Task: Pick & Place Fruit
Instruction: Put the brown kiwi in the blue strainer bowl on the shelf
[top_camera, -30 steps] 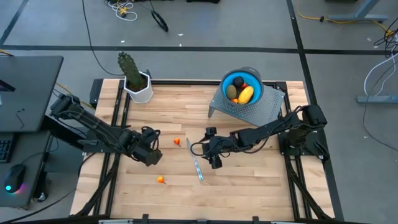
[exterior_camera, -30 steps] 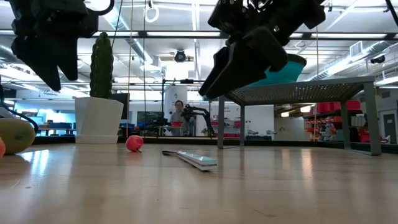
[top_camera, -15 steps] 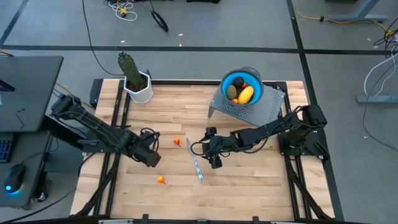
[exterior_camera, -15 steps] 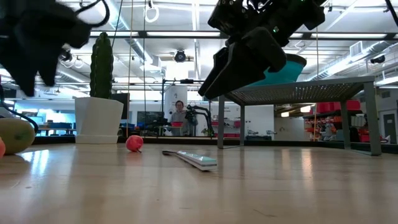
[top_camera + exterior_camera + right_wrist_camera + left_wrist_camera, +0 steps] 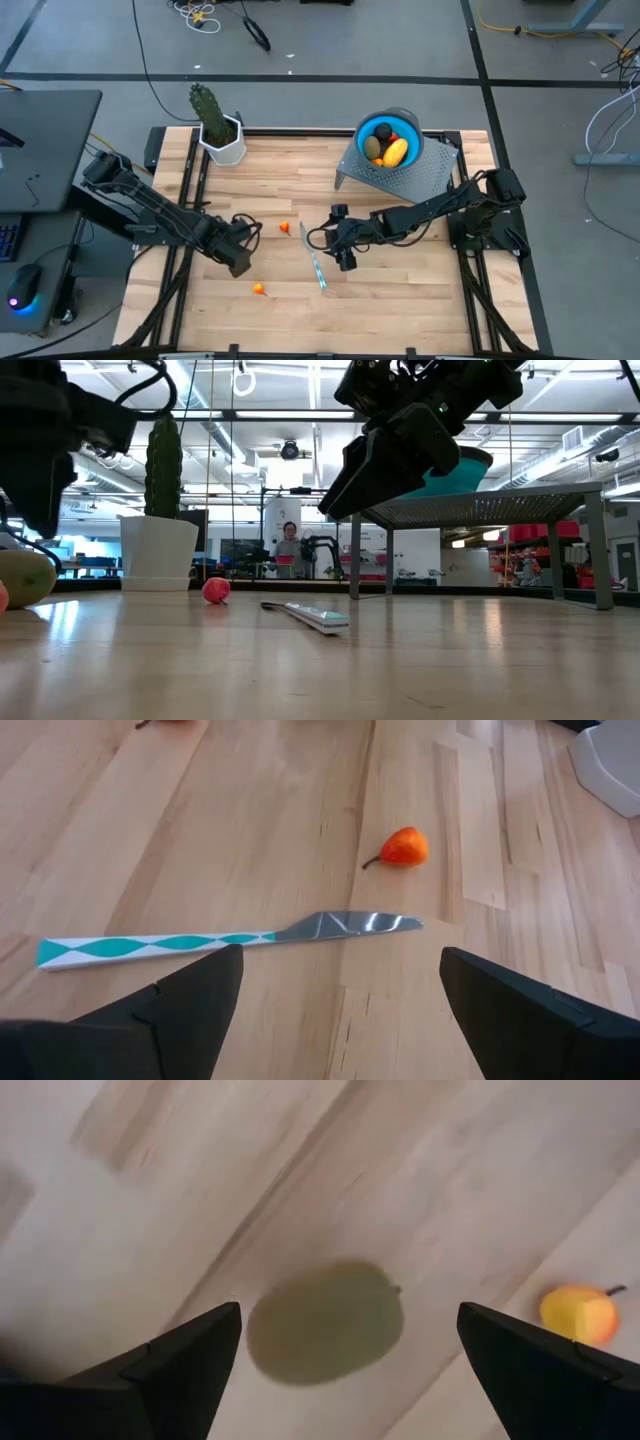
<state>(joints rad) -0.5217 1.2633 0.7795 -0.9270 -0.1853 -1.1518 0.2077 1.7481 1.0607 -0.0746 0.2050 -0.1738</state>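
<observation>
Under the spread-open left gripper (image 5: 340, 1355) sits a smooth olive oval fruit (image 5: 325, 1321) on pale planked wood (image 5: 420, 1170). Right gripper (image 5: 335, 995), also gaping and empty, hovers over a flat teal-patterned knife (image 5: 230, 933), small orange fruit (image 5: 404, 847) at 1 o'clock.

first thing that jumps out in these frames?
The blue bowl of fruit on the perforated metal stand at the table's back right. Then both arms meeting mid-table: the open left gripper poised over an olive-brown fruit, the open right gripper above the knife.

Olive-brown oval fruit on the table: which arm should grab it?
Left. Its open left pincer hangs right over the olive-brown oval fruit, fingers either side. The right pincer is above the teal-handled knife.
</observation>
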